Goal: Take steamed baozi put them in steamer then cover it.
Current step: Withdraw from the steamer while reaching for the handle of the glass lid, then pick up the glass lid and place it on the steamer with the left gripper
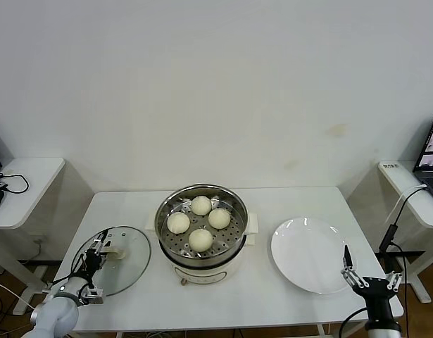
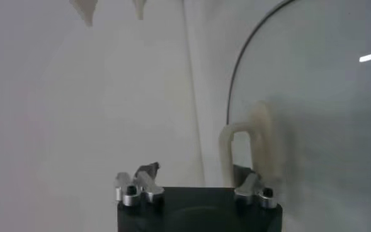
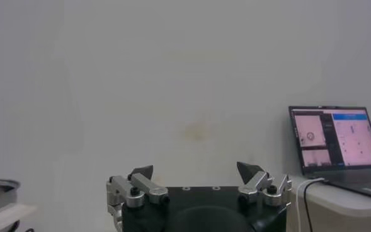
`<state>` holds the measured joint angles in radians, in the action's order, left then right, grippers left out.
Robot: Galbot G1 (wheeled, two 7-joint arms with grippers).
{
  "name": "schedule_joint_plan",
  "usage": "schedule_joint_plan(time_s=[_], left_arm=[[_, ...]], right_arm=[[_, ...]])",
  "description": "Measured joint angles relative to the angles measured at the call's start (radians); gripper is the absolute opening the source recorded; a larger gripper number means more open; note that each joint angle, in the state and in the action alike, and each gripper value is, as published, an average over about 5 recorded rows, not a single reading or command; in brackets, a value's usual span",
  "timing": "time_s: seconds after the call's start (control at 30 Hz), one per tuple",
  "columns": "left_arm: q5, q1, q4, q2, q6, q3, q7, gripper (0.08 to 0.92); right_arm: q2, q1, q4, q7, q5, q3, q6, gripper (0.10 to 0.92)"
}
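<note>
Lid handle reached by left gripper; four buns already in steamer.

Nearest, at the front left table edge, the left gripper [image 1: 102, 248] is seen at the cream handle [image 2: 243, 151] of the glass lid [image 1: 121, 250], which lies flat on the table [image 1: 223, 303] just left of the steamer; the fingers are not yet clamped on the handle. At the front right corner, the right gripper [image 1: 367, 282] is held level with fingers spread, nothing between them, beside the white plate [image 1: 311, 253]. Further back, mid-table, the steel steamer [image 1: 202, 215] is seated in its cream pot base, uncovered, with four buns [image 1: 201, 239] resting on the perforated bottom. A laptop [image 3: 336, 135] is seen on a side desk at far right.
</note>
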<state>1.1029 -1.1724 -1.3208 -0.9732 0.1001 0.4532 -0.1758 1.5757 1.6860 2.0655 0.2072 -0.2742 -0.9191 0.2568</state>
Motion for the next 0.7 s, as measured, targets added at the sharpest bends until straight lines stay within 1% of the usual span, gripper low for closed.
schedule_joint_plan(time_s=[0.23, 0.43, 0.53, 0.7], left_arm=[[-0.011, -0.004, 0.005, -0.002, -0.007, 0.003, -0.005, 0.341], [-0.03, -0.026, -0.032, -0.003, -0.015, 0.027, -0.012, 0.18], [-0.041, -0.048, -0.067, -0.004, -0.021, 0.046, -0.017, 0.141], [-0.063, -0.103, -0.144, 0.003, -0.039, 0.097, -0.01, 0.141]], right_arm=[[-0.001, -0.001, -0.001, 0.003, 0.002, 0.005, -0.003, 0.823], [-0.008, 0.0, -0.001, 0.009, 0.011, 0.018, -0.007, 0.822], [-0.014, -0.001, -0.001, 0.01, 0.017, 0.025, -0.008, 0.823], [-0.022, 0.001, 0.002, 0.009, 0.028, 0.035, -0.008, 0.823]])
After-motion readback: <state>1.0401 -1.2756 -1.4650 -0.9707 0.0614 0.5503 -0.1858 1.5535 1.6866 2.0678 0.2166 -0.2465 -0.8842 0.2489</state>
